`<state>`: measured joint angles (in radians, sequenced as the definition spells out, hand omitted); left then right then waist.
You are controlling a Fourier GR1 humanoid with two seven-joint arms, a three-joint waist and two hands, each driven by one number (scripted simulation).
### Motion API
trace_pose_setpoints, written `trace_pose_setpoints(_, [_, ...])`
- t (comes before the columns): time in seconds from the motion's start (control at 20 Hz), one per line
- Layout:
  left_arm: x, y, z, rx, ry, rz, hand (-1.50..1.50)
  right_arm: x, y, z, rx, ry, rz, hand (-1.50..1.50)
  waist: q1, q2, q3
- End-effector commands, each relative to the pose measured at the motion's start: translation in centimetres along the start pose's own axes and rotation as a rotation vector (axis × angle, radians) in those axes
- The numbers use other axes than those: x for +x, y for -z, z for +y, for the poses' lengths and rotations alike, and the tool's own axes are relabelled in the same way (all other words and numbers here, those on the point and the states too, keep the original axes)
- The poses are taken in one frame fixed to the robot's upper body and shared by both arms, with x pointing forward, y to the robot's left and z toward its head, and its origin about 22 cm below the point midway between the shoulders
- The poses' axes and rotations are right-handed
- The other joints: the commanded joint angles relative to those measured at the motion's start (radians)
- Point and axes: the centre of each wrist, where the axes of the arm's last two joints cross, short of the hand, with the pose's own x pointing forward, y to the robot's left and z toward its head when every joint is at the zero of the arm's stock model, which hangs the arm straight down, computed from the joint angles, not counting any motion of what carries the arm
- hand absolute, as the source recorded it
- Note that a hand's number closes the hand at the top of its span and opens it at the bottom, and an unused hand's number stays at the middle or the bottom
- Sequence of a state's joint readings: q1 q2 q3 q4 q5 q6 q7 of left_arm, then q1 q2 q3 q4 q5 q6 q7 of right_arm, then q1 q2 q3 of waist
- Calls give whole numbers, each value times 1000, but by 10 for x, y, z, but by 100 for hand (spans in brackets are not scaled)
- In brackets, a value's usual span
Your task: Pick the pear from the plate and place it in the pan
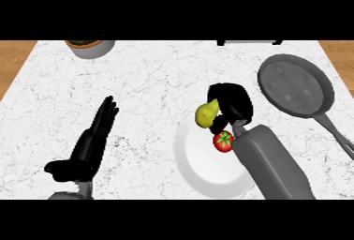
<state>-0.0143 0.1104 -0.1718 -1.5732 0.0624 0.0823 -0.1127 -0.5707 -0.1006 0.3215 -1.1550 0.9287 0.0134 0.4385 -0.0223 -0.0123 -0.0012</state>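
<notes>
Right hand (232,103) is curled round the pear (205,115), gripping its right side; the pear sits at the plate's (200,164) 12 o'clock edge, apparently lifted. Left hand (90,140) rests open, fingers straight, at the view's 8 o'clock.

Head view: step judged to be lift-and-carry. Next move calls for travel toward 2 o'clock to the pan (296,86), then release above its bowl. Pear's long axis runs roughly 1-to-7 o'clock; which end is the narrow one is hard to tell.

A tomato (223,141) stays on the plate.

The right hand (232,104) hides the pear's (204,115) three o'clock side. The right forearm (273,161) covers the plate's (200,159) three o'clock rim. The pot (90,47) is cut off at twelve o'clock.
</notes>
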Motion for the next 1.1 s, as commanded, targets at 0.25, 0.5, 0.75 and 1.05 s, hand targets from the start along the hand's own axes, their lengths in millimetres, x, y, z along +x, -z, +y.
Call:
trace_pose_setpoints(0.25, [12, 3, -2, 7, -1, -8, 0, 15, -49, -40, -438, 150, 92, 150, 3, 4, 1])
trace_pose_setpoints(0.5, [3, 7, 2, -15, -12, -5, 0, -9, -56, -76, -493, 242, 194, 150, 13, 10, 1])
trace_pose_setpoints(0.75, [14, 5, -15, -20, -11, -16, 0, -55, -34, -89, -585, 341, 266, 150, 24, 13, 2])
trace_pose_setpoints(1.05, [-3, 10, -8, -26, -9, -14, 0, -118, -6, -65, -660, 282, 311, 150, 30, 17, 1])
